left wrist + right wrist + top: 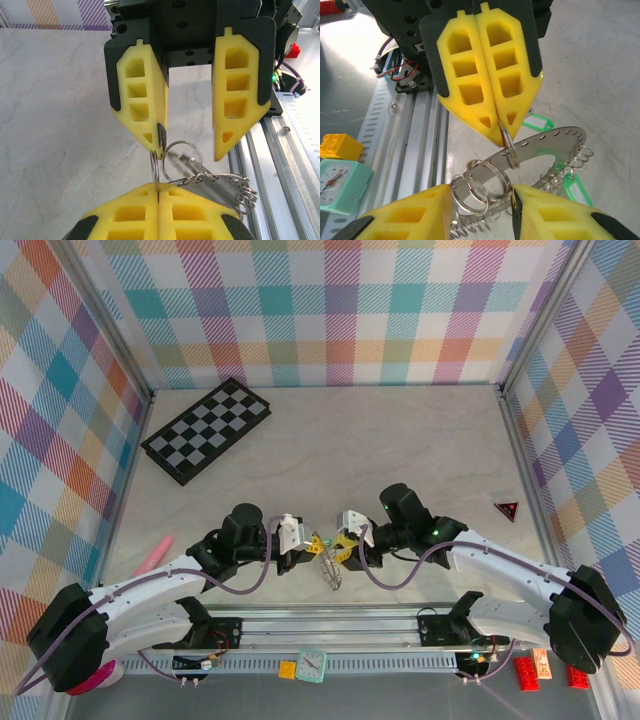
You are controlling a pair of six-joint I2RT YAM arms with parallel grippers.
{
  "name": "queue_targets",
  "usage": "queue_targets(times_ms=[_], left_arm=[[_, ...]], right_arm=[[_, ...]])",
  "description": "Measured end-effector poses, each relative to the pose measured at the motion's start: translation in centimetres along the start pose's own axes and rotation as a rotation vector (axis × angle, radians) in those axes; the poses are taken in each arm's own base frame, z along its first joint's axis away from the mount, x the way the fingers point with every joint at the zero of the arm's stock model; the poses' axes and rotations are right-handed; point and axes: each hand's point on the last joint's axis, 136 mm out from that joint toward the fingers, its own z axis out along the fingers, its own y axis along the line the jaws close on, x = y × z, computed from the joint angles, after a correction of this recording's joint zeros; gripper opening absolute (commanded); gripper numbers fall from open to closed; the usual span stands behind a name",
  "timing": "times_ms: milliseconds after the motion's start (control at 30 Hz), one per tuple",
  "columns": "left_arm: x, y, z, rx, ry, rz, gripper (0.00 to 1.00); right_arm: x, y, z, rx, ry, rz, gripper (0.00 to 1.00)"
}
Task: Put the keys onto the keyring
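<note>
The keyring [547, 142] is a flat grey perforated metal ring with small split rings [477, 187] along its rim. It hangs between both grippers well above the table [333, 570]. My left gripper [158, 192] is shut, pinching one small split ring [155, 167] edge-on; the right wrist view shows that grip from the front [509, 147]. My right gripper [482, 192] faces it with jaws apart, two split rings lying in the gap. Mint-green key tags [535, 121] [577, 187] lie under the keyring; the metal keys are hard to make out.
A folded chessboard [207, 428] lies at the back left and a red triangle [507, 509] at the right. A pink object [152, 555] rests near the left wall. The aluminium rail [330, 625] runs along the near edge, with a mint clock [340, 185] and toy bricks [527, 670] beyond it.
</note>
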Motion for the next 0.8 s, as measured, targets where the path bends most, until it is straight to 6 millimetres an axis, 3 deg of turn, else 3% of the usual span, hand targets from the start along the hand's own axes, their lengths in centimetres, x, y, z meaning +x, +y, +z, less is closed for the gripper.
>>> queue_targets(times_ms=[500, 800], left_arm=[[0.1, 0.3, 0.0, -0.017, 0.005, 0.000, 0.00], [0.1, 0.3, 0.0, -0.017, 0.005, 0.000, 0.00]], right_arm=[[-1.0, 2.9, -0.6, -0.147, 0.018, 0.066, 0.37], [-2.6, -0.4, -0.9, 0.062, -0.046, -0.047, 0.36]])
